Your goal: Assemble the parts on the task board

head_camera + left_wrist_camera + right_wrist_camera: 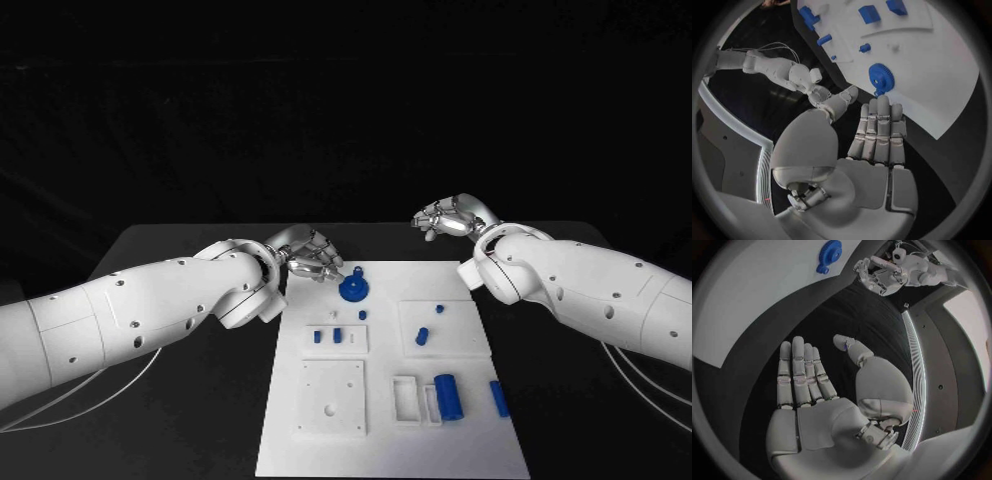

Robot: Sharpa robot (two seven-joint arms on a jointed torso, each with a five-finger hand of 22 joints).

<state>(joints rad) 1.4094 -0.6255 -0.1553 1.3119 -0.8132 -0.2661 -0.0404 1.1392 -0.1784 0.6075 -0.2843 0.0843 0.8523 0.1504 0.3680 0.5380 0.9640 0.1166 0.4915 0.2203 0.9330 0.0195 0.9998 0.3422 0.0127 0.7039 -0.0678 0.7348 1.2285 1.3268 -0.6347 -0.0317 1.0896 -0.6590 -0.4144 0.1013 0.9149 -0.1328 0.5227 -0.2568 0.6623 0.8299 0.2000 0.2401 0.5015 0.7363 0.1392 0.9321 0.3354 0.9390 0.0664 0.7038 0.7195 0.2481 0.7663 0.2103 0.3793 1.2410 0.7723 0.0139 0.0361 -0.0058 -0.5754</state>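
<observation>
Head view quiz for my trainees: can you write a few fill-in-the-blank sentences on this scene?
1. The blue gear lies on the white ____.
2. The robot hand nearest the gear is the ____ one.
3. The right robot hand holds ____.
4. The table is ____ in colour.

Missing words: task board; left; nothing; black

white task board (387,440), blue parts (447,396), black table (188,420)

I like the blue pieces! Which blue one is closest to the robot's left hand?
The round blue gear at the far end of the task board. It lies right by the left hand, while the other blue pieces sit farther down the board.
</observation>
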